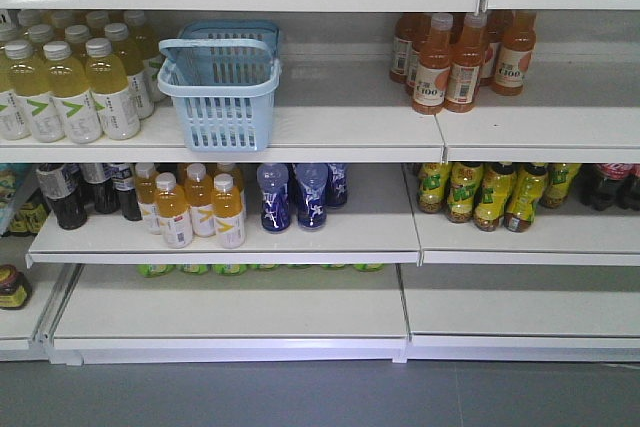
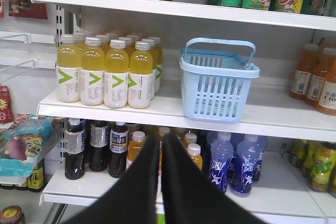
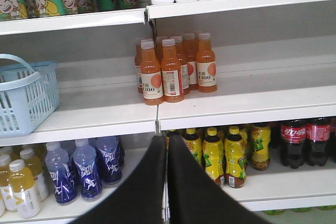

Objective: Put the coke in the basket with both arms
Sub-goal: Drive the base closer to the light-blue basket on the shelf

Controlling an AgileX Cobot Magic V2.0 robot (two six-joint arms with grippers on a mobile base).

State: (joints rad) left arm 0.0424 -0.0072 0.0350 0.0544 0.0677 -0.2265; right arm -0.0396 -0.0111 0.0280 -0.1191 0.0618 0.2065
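Note:
The light blue basket (image 1: 220, 92) stands empty on the middle shelf with its handle up; it also shows in the left wrist view (image 2: 218, 85) and at the left edge of the right wrist view (image 3: 23, 98). Dark coke bottles with red labels (image 3: 307, 140) stand at the far right of the shelf below, also seen in the front view (image 1: 610, 185). My left gripper (image 2: 160, 138) is shut and empty, back from the shelves, below and left of the basket. My right gripper (image 3: 167, 138) is shut and empty, well left of the coke. Neither arm shows in the front view.
Yellow-green drink bottles (image 1: 70, 82) stand left of the basket and orange bottles (image 1: 455, 57) to its right. On the lower shelf are dark tea bottles (image 1: 85, 192), orange bottles (image 1: 195, 209), blue bottles (image 1: 295, 195) and yellow-labelled bottles (image 1: 490, 192). Shelf edges jut forward.

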